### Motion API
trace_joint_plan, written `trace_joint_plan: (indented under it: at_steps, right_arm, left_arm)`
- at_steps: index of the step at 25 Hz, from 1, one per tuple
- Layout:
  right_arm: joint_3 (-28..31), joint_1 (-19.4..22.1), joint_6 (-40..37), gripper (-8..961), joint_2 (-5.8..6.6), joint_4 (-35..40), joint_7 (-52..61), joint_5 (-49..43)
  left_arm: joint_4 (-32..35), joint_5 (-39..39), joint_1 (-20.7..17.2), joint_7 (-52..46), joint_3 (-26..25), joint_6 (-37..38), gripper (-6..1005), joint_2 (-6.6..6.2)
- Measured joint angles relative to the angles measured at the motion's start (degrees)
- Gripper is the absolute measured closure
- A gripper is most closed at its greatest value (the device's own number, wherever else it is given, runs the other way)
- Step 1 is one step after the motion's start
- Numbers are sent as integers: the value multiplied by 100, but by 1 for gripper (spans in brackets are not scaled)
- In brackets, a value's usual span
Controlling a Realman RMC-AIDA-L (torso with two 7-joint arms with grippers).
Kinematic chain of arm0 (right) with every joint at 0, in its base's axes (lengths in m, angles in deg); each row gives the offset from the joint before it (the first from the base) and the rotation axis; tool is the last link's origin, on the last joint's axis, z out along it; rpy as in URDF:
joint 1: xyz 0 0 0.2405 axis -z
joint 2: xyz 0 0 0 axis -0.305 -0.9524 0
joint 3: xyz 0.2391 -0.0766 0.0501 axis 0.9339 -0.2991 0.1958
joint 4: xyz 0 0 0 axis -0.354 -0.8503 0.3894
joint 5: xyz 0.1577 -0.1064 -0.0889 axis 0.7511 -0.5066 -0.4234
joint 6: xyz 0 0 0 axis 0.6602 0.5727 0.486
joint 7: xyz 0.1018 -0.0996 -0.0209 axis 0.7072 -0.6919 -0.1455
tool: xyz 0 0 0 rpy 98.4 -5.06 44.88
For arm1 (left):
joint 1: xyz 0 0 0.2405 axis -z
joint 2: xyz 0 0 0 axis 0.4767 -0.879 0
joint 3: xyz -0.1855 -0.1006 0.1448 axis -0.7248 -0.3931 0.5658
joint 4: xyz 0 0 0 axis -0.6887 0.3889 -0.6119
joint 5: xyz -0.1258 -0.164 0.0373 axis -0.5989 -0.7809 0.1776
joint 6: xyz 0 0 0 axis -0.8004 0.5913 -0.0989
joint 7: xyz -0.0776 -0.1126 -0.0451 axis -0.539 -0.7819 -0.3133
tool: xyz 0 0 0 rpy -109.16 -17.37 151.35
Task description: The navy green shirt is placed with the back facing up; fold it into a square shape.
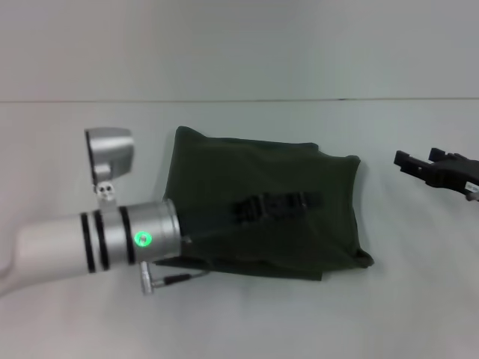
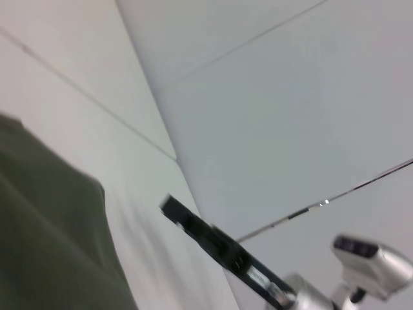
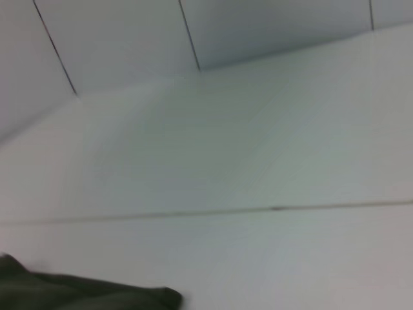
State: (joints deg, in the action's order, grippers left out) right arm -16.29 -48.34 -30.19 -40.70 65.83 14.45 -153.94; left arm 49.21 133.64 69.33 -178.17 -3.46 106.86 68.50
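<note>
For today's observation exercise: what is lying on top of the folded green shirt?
The left hand is over the middle of the navy green shirt; it isn't touching it. The white table below is otherwise bare. The right hand sits off the cloth.

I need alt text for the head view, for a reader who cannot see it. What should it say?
A dark green shirt, folded into a rough rectangle, lies on a white table. The left arm reaches over the shirt's left side, its black gripper above the middle, while the right gripper is off to the right, clear of the cloth.
</note>
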Motion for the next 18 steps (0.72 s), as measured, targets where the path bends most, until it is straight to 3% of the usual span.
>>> trace_joint_plan:
  at_steps: [3,10,13,17,18]
  right_arm:
    - [28,207,-754,96,45,137,-2,106]
    - [-37,362,-2772,97,229,307,-188,-205]
    - [-26,458,-3311,97,215,402,-563,-446]
    - [-6,783,-3622,97,92,601,-1019,-531]
    - [-6,783,-3622,97,92,601,-1019,-531]
  left_arm:
    - [552,-3,-219,214,1,164,440,-9]
    - [1676,67,-693,1987,94,637,295,-83]
    - [1877,183,-862,2542,115,636,213,-125]
    - [1935,200,-1126,3281,66,557,51,-122]
    - [1942,180,-1201,3395,61,526,51,-111]
